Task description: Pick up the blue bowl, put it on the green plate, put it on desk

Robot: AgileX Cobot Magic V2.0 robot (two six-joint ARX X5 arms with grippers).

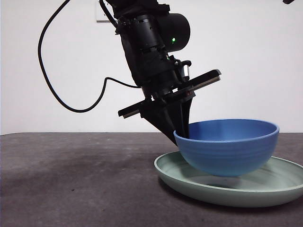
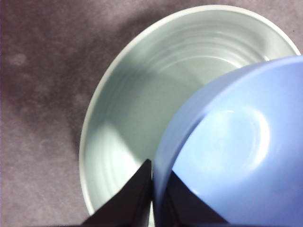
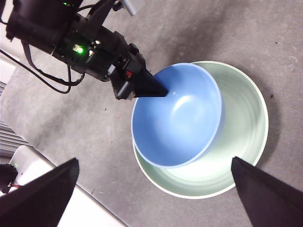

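Observation:
The blue bowl (image 1: pixel 227 146) hangs slightly tilted, low over the green plate (image 1: pixel 265 189); I cannot tell whether its base touches the plate. My left gripper (image 1: pixel 180 127) is shut on the bowl's rim on the left side, one jaw inside and one outside, as the left wrist view (image 2: pixel 154 189) shows with the bowl (image 2: pixel 246 142) and plate (image 2: pixel 142 94). My right gripper (image 3: pixel 155 161) is open and empty, high above the bowl (image 3: pixel 177 116) and plate (image 3: pixel 241 142). The plate lies on the desk (image 1: pixel 71 179).
The left arm's black cable (image 1: pixel 52 90) loops at the back left. The desk's white edge (image 3: pixel 71 213) shows in the right wrist view. A black tip (image 1: pixel 289 1) of the waiting arm is at the top right corner.

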